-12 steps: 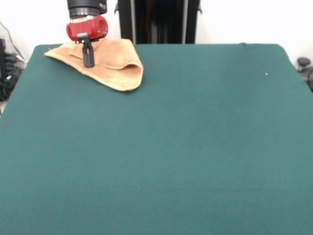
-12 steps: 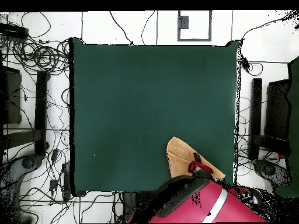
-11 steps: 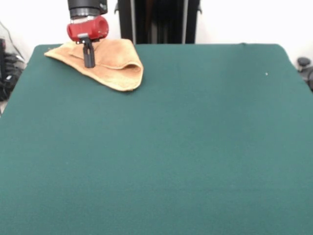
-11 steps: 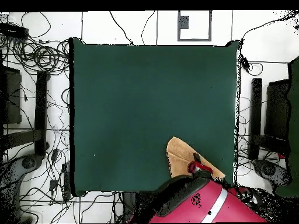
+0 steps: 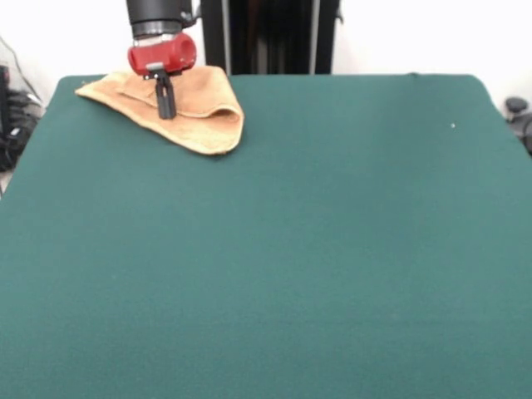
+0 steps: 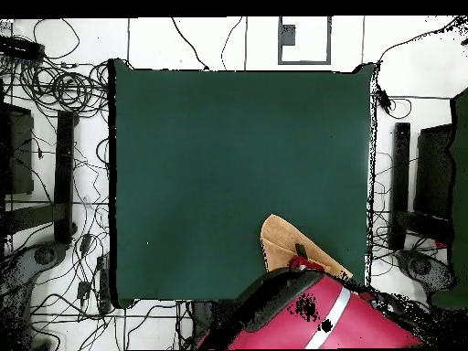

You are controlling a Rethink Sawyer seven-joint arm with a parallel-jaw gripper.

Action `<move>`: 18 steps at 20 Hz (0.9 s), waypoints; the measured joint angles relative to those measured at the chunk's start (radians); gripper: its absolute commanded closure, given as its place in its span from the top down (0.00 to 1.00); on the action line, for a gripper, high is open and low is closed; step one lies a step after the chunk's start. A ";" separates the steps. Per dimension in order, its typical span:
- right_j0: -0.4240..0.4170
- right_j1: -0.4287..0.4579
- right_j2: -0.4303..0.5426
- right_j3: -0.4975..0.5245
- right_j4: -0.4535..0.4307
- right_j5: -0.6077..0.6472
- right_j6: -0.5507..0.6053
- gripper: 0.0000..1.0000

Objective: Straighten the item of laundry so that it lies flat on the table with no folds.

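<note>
The item of laundry [image 5: 204, 112] is an orange-tan towel lying folded over itself at the far left corner of the green table [image 5: 332, 249]. Its rounded fold points right and toward the camera. My gripper [image 5: 165, 110] hangs over the towel's middle, its black fingers pressed together in one narrow prong with no cloth seen between them. In the overhead view the towel [image 6: 277, 239] lies at the lower right table edge. The gripper [image 6: 300, 250] stands over it, and the red arm hides the towel's near part.
Cables and stands crowd the floor left [image 6: 55, 164] and right [image 6: 411, 201] of the table. A dark pedestal column [image 5: 266, 37] rises behind the far table edge. A small white speck [image 5: 453, 126] lies at the far right.
The gripper has shifted a little to the right over the towel in the front view. The towel's shape and place are unchanged.
</note>
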 measured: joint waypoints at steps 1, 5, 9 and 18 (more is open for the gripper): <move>0.004 0.000 0.000 0.000 -0.010 0.009 0.000 0.00; 0.032 -0.005 0.002 -0.001 -0.092 0.097 0.000 0.00; 0.049 -0.020 0.005 -0.006 -0.128 0.141 0.000 0.00; 0.077 -0.016 -0.007 -0.006 -0.090 0.180 0.000 0.00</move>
